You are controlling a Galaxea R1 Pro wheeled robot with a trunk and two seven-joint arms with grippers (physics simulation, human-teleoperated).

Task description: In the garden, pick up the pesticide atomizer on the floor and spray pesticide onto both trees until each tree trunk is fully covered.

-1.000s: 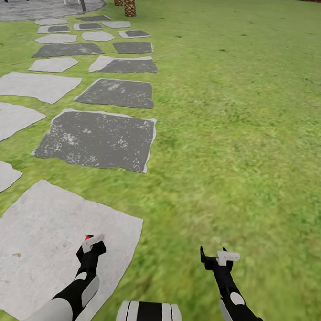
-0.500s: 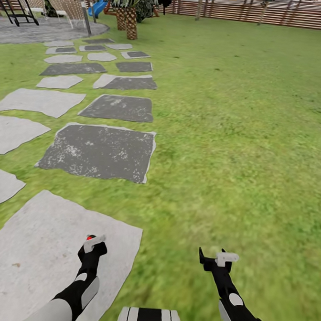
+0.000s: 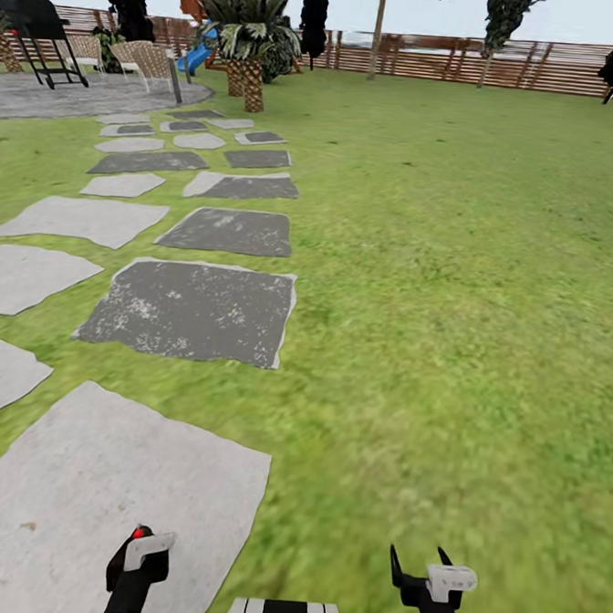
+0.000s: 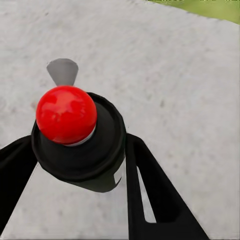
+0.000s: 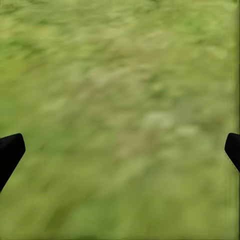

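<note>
Gripping a black-bodied, red-capped pesticide atomizer (image 4: 75,137), the left gripper (image 4: 80,165) has its two dark fingers clamped on either side of the bottle, above a pale grey paving slab (image 3: 83,492) at the near left. The right gripper (image 5: 120,150) hangs over the lawn (image 3: 454,289) with its fingers spread wide apart and nothing between them. More slabs run away on the left toward a scaly palm (image 3: 244,42), and a slatted wooden fence (image 3: 543,67) closes the far side.

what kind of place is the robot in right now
A back garden, it seems: a wide green lawn, a path of grey paving slabs, and a brown slatted wooden fence along the far edge, with trees in front of it.
</note>
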